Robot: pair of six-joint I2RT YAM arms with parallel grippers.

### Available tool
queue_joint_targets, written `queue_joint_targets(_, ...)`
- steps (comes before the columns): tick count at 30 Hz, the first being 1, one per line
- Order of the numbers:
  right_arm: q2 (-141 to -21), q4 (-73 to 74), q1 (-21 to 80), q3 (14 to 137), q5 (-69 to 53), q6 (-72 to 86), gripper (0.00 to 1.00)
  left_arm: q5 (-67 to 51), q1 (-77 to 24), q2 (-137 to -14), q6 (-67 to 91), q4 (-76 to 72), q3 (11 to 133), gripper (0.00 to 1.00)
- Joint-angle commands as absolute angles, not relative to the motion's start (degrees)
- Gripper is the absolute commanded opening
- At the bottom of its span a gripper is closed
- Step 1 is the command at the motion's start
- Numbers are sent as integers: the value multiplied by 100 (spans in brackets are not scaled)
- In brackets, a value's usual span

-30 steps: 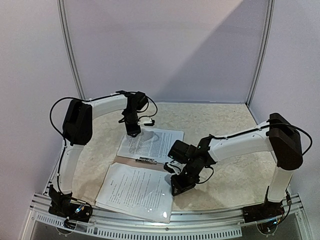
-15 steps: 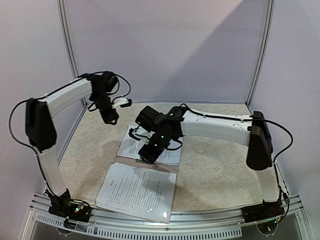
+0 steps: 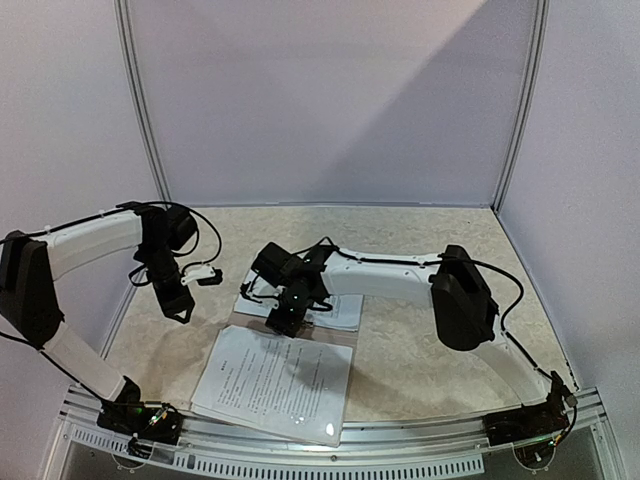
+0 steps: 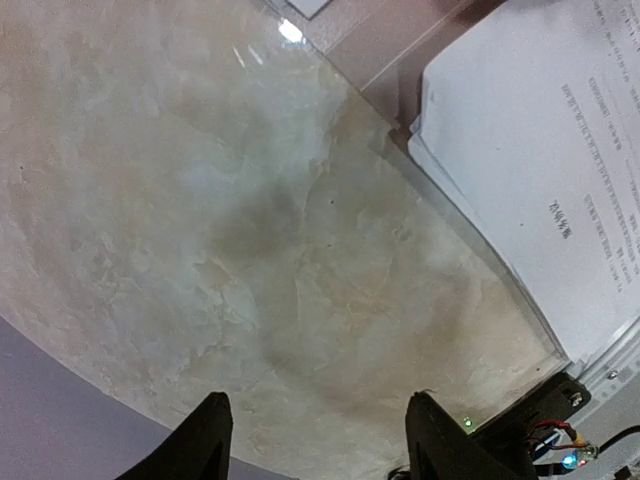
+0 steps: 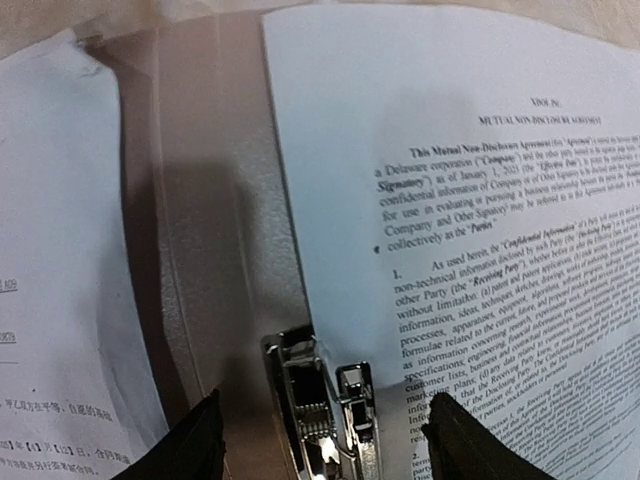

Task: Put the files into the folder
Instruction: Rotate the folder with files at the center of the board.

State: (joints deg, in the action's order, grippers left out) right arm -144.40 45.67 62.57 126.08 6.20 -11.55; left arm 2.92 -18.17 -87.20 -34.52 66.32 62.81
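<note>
Open on the counter (image 4: 200,200) lay the folder (image 5: 215,250), files (image 5: 480,250) on both halves. The right gripper (image 5: 325,430) hung over its clip (image 5: 320,395), jaws wide and empty; the left gripper (image 4: 318,415) (equally spread, empty) hovered alongside. A careless descent could snag the clip, skewing sheets.

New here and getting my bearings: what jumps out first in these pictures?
The right arm reaches to the middle, its open fingers above the silver clip on the brown folder. On either side of that clip lie white printed sheets, while the left fingers hang open over bare table at the left.
</note>
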Motion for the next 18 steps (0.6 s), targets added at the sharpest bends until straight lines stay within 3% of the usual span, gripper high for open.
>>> queue_joint_targets(1,-14707,4445,6105,12599,959,-914,65,-203,-1775,-8426,-3315,6628,6319,62)
queue_joint_targets(11,-14918,4359,5604,12589,1300,93,32,-231,-1801,-8341,-3372,6883,6521,62)
queue_joint_targets(18,-14654,4525,5099,12333,1589,1429,23,-236,-1802,-8510,-3325,6877,6584,62)
